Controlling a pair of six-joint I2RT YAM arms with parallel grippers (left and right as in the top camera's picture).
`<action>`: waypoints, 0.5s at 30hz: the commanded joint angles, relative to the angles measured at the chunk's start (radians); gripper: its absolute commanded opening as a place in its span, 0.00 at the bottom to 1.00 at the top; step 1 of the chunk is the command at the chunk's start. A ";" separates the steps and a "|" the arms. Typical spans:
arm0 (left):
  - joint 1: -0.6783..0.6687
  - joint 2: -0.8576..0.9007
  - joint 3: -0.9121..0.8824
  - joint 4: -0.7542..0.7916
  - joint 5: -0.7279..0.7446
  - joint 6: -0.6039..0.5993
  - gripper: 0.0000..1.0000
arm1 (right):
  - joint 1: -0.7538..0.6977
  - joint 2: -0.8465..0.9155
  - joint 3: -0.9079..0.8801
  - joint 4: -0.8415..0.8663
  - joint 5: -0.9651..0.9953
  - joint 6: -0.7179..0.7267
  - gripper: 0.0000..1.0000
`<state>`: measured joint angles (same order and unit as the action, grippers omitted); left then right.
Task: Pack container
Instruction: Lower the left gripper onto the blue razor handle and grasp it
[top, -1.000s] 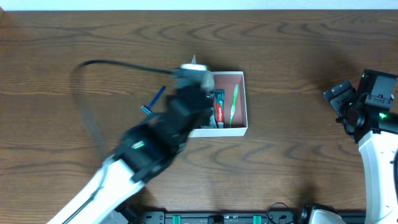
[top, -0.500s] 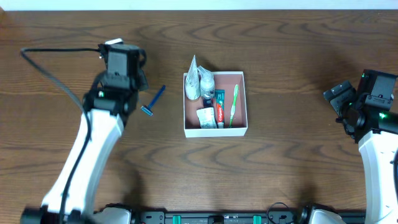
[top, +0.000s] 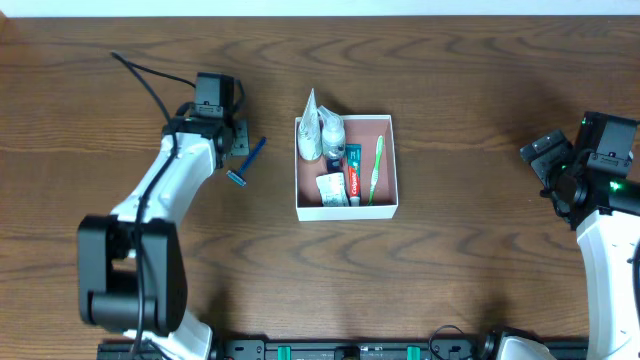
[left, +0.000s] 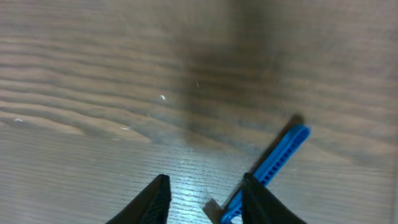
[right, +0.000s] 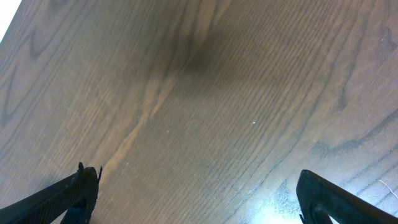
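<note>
The container (top: 345, 211) is a shallow square box with white walls and a pinkish-brown inside, at the table's middle. It holds a green toothbrush (top: 377, 168), a toothpaste tube (top: 352, 179), a white bottle (top: 332, 131) and other small toiletries. A blue razor (top: 247, 162) lies on the table left of the container. My left gripper (top: 234, 136) is open just beside the razor's handle end. In the left wrist view the razor (left: 278, 156) lies on the table below the fingers, its head end showing between them. My right gripper (top: 556, 164) is open and empty at the far right, over bare wood (right: 199, 186).
The dark wooden table (top: 470, 90) carries nothing else loose. A black cable (top: 150, 72) trails from the left arm at the back left. The right arm's base stands at the front edge, right of the middle.
My left arm has swung away from over the container to the left and has come down beside the blue razor. The right arm has not moved.
</note>
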<state>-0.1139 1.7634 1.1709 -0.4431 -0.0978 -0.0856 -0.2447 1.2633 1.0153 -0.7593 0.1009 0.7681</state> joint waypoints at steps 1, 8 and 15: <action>0.000 0.058 -0.010 0.000 0.066 0.101 0.46 | -0.007 0.003 0.010 0.000 0.003 -0.014 0.99; 0.000 0.106 -0.010 0.000 0.143 0.161 0.55 | -0.007 0.003 0.010 0.000 0.003 -0.014 0.99; -0.001 0.107 -0.010 -0.007 0.211 0.258 0.54 | -0.007 0.003 0.010 0.000 0.003 -0.014 0.99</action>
<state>-0.1139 1.8645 1.1683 -0.4450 0.0677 0.1074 -0.2447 1.2633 1.0153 -0.7593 0.1009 0.7681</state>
